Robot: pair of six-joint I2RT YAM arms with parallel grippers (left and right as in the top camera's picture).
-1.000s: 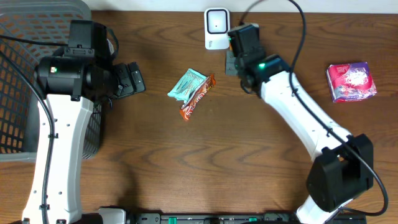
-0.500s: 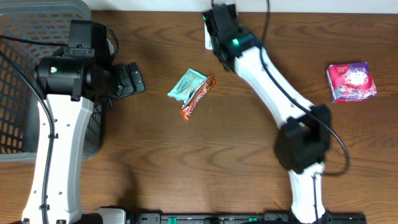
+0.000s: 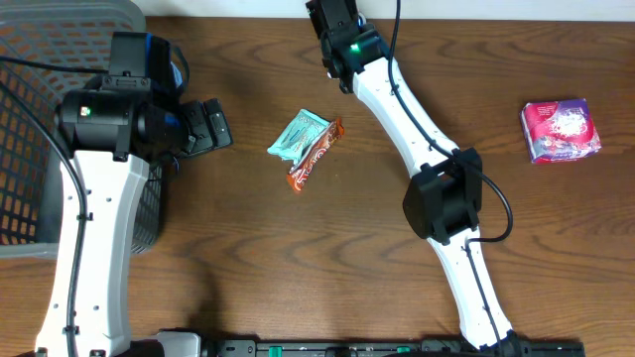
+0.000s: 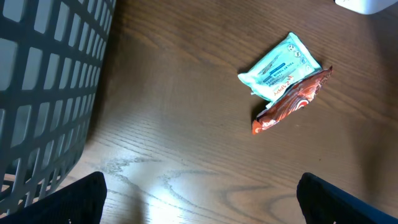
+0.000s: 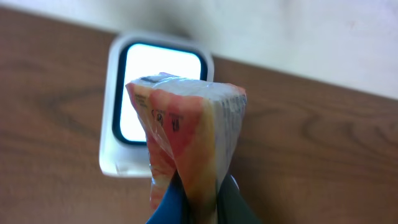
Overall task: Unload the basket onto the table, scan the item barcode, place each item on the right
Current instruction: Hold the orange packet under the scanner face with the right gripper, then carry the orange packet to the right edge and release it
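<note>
Right pincer: clenched on the packet, gripping its lower end, with a bluish finger on one side and a grey one on the other. Packet is a crinkly pink-orange-yellow wrapper standing up out of the jaws. The print on the face toward the wrist camera is too small to read.

It sits right in front of the scanner: white housing, dark bezel, lit window. In the wrist view the packet covers the lower right of that window. Touching the scanner or just off it: can't tell. Scanner is at the far edge of the worktop, with a pale wall behind.

Overhead: right arm is stretched diagonally to the far edge, green light on the wrist housing. It hides the pincer tips, packet and scanner in that view.

Left pincer: released, jaws wide, holding nothing. It hangs over bare worktop just beside the basket, a grey mesh one at the left edge. In the left wrist view its dark fingertips show in the bottom corners, with the basket wall at left.

Mid-worktop, between the arms: teal sachet and orange bar, both flat and touching. The bar lies along the sachet's edge. Both are well apart from either pincer.

Far right: pink pack, flat, alone, near the right edge.
</note>
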